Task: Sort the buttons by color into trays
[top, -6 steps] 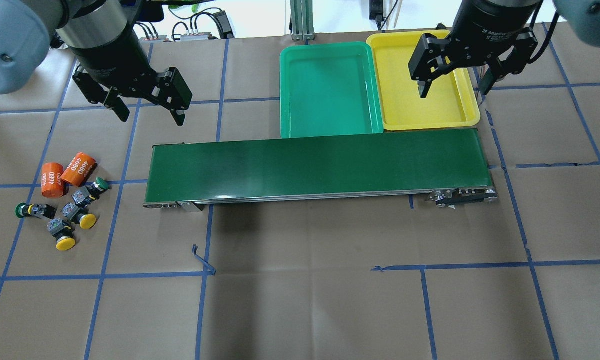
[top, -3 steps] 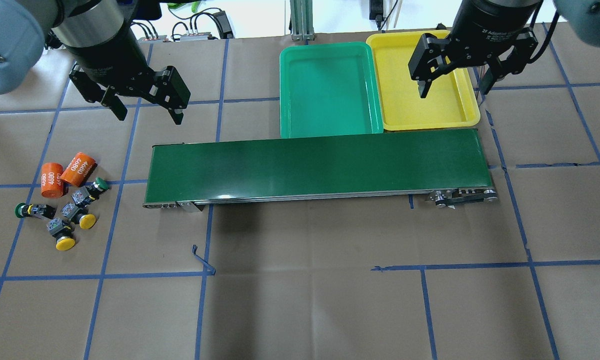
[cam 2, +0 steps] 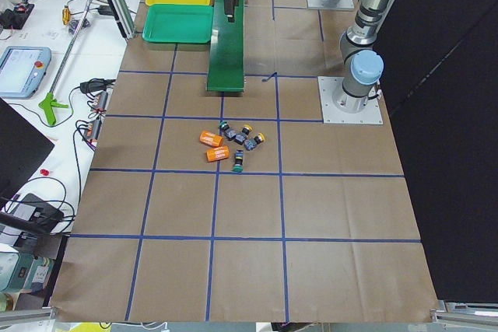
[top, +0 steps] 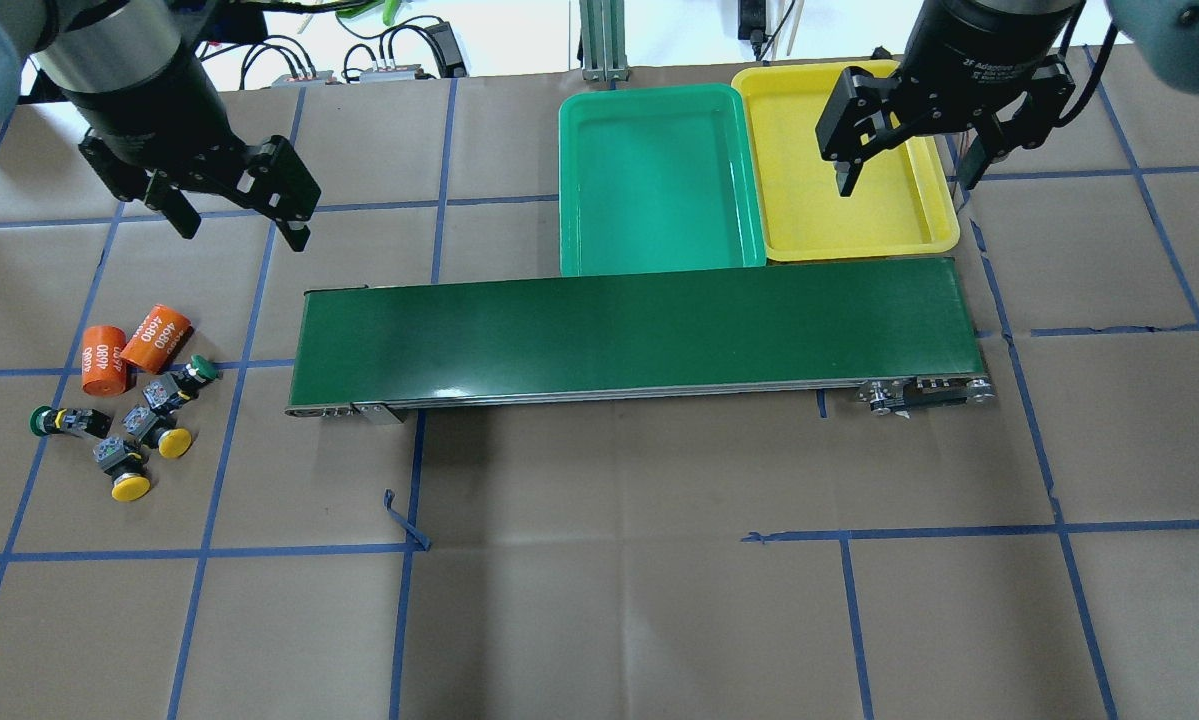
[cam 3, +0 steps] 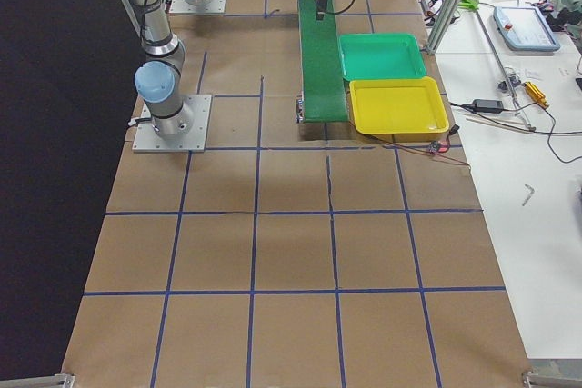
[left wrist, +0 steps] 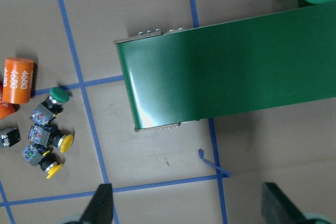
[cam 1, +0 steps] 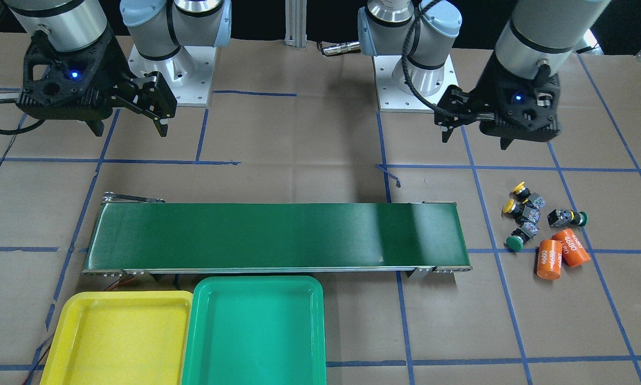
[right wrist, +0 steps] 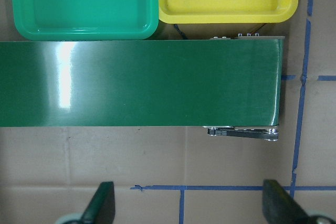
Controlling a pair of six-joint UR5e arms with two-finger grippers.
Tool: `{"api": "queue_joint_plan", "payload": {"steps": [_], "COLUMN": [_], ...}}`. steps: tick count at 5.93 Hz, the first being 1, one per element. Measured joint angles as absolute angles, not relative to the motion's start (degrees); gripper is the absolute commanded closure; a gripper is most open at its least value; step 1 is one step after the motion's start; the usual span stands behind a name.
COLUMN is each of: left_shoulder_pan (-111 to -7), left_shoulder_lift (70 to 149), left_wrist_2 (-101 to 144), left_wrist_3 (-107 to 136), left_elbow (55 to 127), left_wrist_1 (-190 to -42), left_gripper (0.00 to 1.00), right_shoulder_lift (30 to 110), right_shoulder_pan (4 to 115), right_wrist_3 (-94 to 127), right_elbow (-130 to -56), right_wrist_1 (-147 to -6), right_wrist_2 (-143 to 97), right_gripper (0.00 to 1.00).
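Presently the four buttons [top: 142,422] lie on their sides in a loose cluster at the left of the surface [top: 599,600], well apart from both trays. The far green button [top: 196,371] has its long axis on a diagonal, cap pointing far and right. The left green button [top: 44,421] lies nearly left to right, cap to the left. The middle yellow button [top: 171,442] slants with its cap near and right. The near yellow button [top: 130,486] points its cap toward the near edge.

Two orange cylinders [top: 157,337] marked 4680 lie side by side on the far side of the cluster, the right one just beside the far green button's cap. A long dark-green conveyor belt [top: 629,335] runs left to right between the cluster and the trays.

The green tray [top: 659,190] and the yellow tray [top: 859,225] sit side by side against the belt's far edge at its right end, green on the left.

The left end effector [top: 241,232] hangs high by the belt's left end, released, fingers spread wide. The right end effector [top: 906,180] hangs high by the belt's right end, likewise released.
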State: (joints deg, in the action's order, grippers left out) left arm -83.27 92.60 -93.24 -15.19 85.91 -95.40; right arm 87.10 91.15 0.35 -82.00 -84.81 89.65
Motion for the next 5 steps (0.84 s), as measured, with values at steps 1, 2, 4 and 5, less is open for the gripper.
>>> {"api": "queue_joint_plan", "payload": {"steps": [1,2,4,5], "left_shoulder_pan": [-78.48,-74.95,-68.83,-66.22], "left_shoulder_lift": [93.76,95.66,102.12,106.47], "left_wrist_2": [-93.04,-92.99,-93.12,-92.94], "left_wrist_3": [-19.83,-26.16,-40.63,-46.12], "left_elbow": [87.28,88.33,88.74,88.66], "left_wrist_1": [-94.27,-91.85,-82.23,-76.0], "left_gripper": [0.01,0.01,0.01,0.02], "right_shoulder_lift": [87.1,87.12,87.15,87.12], "right_shoulder_pan": [91.14,91.14,91.14,91.14], "right_wrist_3": [0.35,0.37,0.41,0.37], "right_elbow": [-82.03,-82.01,-81.99,-82.03], "right_wrist_1": [-84.81,-84.81,-84.79,-84.75], "right_wrist_2": [89.65,89.5,89.3,89.39], "right_gripper": [0.0,0.0,0.0,0.0]}}
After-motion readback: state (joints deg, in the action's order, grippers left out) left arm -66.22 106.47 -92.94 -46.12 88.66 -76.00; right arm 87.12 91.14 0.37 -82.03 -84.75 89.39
